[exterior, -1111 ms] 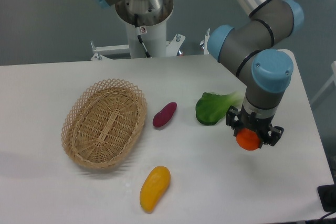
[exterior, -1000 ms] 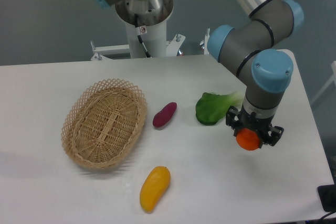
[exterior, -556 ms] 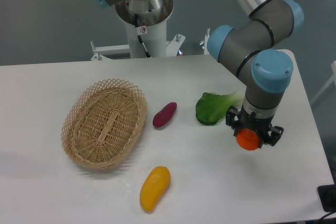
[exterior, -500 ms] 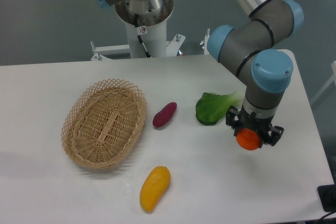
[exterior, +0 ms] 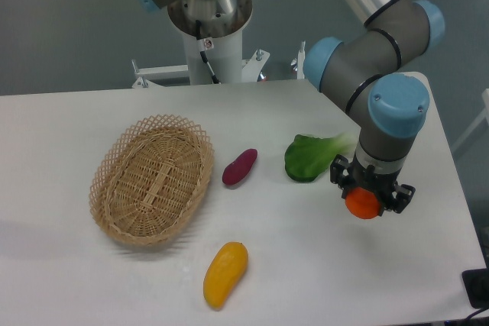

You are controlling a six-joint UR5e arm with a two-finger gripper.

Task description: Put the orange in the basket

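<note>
Pincer [exterior: 365,202]: pinching the orange [exterior: 363,204] at the counter's [exterior: 69,280] right side
Basket [exterior: 151,179]: far left, well apart; holds no fruit

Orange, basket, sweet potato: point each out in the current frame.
orange [exterior: 362,204], fixed camera, lower front of the fruit between the gripper fingers.
basket [exterior: 117,155], fixed camera, left lattice rim.
sweet potato [exterior: 239,167], fixed camera, middle of its purple body.

Greens [exterior: 307,157] and sweet potato [exterior: 240,166] flank basket [exterior: 122,154].
</note>
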